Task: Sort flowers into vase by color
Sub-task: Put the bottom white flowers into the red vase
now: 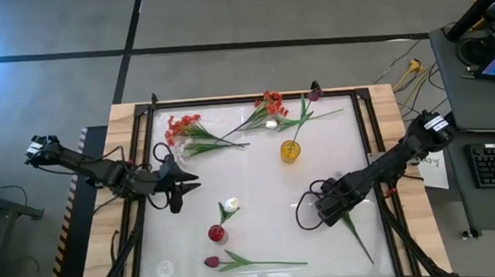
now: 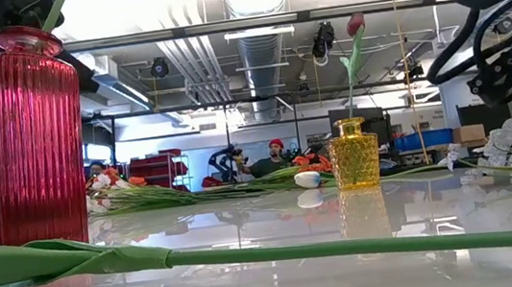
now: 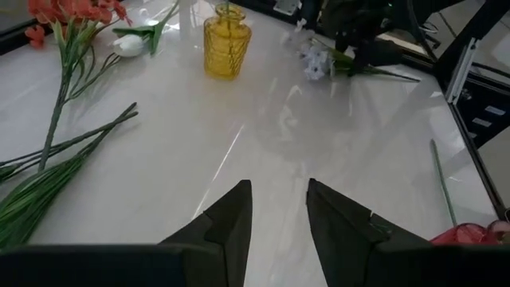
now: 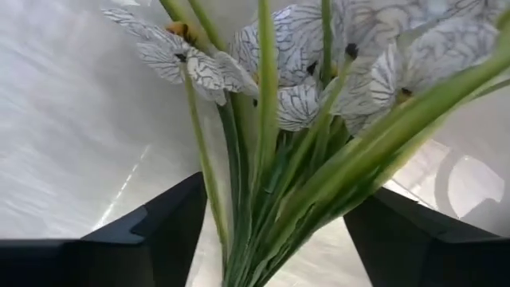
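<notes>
Two vases in use: red vase (image 1: 217, 234) at 6 o'clock of table centre with white tulip in it, yellow vase (image 1: 290, 150) near centre holding a maroon tulip (image 2: 355, 24). Orange flowers (image 1: 184, 125) lying at 11 to 12 o'clock; another tulip (image 1: 212, 262) flat at 6 o'clock.

Right gripper (image 4: 271, 239) at 4 o'clock, fingers spread around the stems of the white spray (image 4: 303, 56), not clamped.

Left gripper (image 3: 279, 215) at 9 o'clock, fingers slightly apart, empty.

Risks: partial closure catching only some stems, leaving the spray to splay or drop; long stem sweeping the yellow vase and tipping it.
</notes>
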### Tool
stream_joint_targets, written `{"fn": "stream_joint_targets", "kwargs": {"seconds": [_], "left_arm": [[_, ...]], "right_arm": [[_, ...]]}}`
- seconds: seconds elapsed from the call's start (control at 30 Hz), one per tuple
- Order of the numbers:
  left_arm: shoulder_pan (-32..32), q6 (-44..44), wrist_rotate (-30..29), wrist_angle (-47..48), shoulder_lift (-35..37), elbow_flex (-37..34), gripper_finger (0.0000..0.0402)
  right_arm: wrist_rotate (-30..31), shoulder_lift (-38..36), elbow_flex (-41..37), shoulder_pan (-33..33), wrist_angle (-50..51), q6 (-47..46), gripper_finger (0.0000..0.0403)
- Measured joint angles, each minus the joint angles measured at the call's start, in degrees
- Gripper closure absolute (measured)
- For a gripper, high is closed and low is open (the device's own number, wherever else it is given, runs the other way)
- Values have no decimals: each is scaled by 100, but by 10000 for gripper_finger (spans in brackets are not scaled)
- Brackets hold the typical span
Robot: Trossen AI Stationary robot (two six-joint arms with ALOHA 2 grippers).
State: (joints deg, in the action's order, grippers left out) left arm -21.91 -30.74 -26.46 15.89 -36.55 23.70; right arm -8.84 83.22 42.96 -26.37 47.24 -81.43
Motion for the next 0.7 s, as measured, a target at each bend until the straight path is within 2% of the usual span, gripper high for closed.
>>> {"fn": "stream_joint_targets", "kwargs": {"seconds": [0.43, 0.57, 0.7], "left_arm": [[2, -1, -10, -109, 11, 2, 294], [1, 4, -9, -261, 13, 4, 294], [0, 73, -9, -374, 69, 7, 294]], "right_arm": [[122, -77, -6, -2, -129, -46, 320], [125, -175, 11, -5, -66, 52, 358], [-8, -409, 172, -15, -81, 299, 379]]}}
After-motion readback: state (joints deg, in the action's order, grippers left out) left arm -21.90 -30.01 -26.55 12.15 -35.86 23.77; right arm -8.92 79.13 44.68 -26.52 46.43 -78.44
